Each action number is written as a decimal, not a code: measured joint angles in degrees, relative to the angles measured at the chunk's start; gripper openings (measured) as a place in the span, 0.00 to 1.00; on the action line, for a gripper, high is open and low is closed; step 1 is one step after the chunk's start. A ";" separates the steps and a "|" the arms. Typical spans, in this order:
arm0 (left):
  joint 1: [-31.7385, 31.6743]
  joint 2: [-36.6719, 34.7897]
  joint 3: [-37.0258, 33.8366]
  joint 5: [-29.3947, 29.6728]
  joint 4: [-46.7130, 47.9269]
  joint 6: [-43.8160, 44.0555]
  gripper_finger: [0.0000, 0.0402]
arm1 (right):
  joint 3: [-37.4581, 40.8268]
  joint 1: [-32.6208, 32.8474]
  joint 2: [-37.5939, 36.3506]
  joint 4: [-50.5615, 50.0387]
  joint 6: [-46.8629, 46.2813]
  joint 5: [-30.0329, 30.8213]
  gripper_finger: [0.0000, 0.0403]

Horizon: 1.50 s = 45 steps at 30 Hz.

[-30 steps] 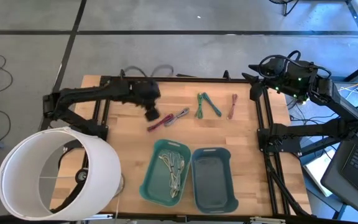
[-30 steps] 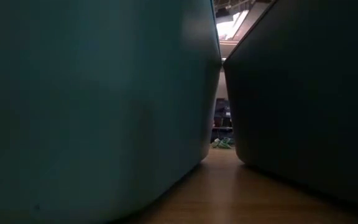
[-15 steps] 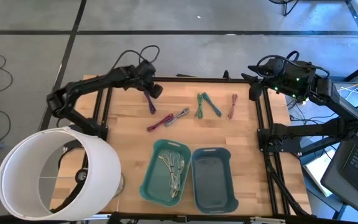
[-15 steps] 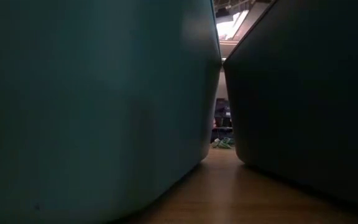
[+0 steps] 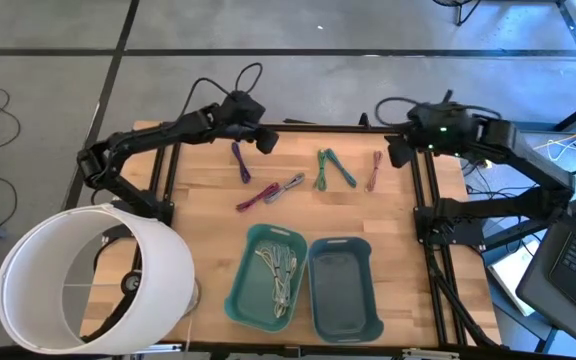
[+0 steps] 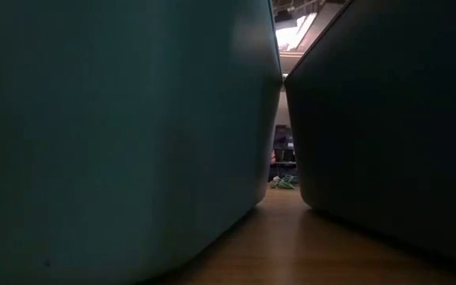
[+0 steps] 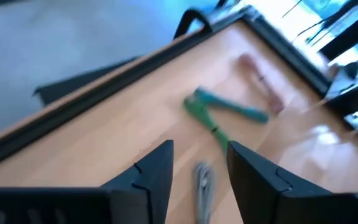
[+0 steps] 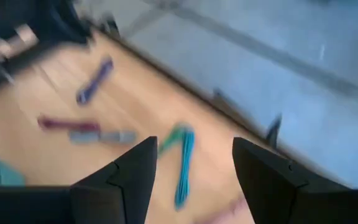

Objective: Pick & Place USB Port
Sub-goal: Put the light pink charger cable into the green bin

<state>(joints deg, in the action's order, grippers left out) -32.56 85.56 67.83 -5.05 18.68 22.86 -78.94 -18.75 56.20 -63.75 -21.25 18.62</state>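
Several short USB cables lie flat on the wooden table (image 5: 198, 210): a purple one (image 5: 241, 162) at the far left, a red and a grey one (image 5: 268, 192) in the middle, a green and a teal one (image 5: 333, 168), and a reddish one (image 5: 375, 170). My left gripper (image 5: 265, 140) hovers open just right of the purple cable's far end, holding nothing; its wrist view looks over the green cable (image 7: 207, 115). My right gripper (image 5: 396, 152) stands open over the far right edge, its fingers (image 8: 135, 162) empty.
Two teal bins stand at the near edge: the left one (image 5: 236, 290) holds pale cables, and the right one (image 5: 313, 300) shows only its floor. They fill the low view. A large white drum (image 5: 93, 275) stands at the near left corner. Black frame rails border the table.
My left gripper has gone from the red cable's left end toward the far edge, then a little right. The purple cable, hidden a second ago, now lies bare on the table behind it. My right gripper has shifted slightly toward the table's left.
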 joint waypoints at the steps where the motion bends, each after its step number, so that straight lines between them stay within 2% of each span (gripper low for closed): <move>1: 0.24 0.00 0.00 -0.07 -1.25 -0.01 0.36 | 0.28 -0.27 0.67 -1.99 -1.83 -0.60 0.53; 6: 0.73 0.00 0.00 -0.31 -3.95 -0.03 0.35 | 3.94 -2.50 3.35 -9.44 -11.41 -0.75 0.53; 11: 0.71 0.00 0.00 -0.54 -3.96 -0.03 0.35 | 13.76 -4.98 3.85 -7.88 -18.60 -2.92 0.53; 16: 0.71 0.00 -0.01 -1.72 -3.94 -0.81 0.34 | 24.89 -8.02 3.81 2.53 -22.08 -7.23 0.53; 21: 0.71 -0.02 0.00 -5.68 -3.94 -3.56 0.33 | 32.82 -11.63 3.81 13.35 -22.28 -13.36 0.53; 27: 0.71 -0.02 -0.02 -6.92 -3.94 -4.30 0.34 | 37.17 -16.29 3.81 15.02 -23.73 -13.59 0.53; 34: 0.71 -0.02 0.00 -6.89 -3.95 -6.72 0.32 | 43.77 -20.50 4.87 27.01 -23.57 -13.74 0.53; 45: 0.71 -0.04 0.00 -6.83 -5.73 -9.35 0.33 | 50.97 -22.03 15.33 41.97 -22.96 -15.68 0.53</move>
<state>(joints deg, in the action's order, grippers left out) -31.86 85.52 67.83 -11.88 12.95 13.52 -27.97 -40.77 71.53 -21.78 -44.21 2.94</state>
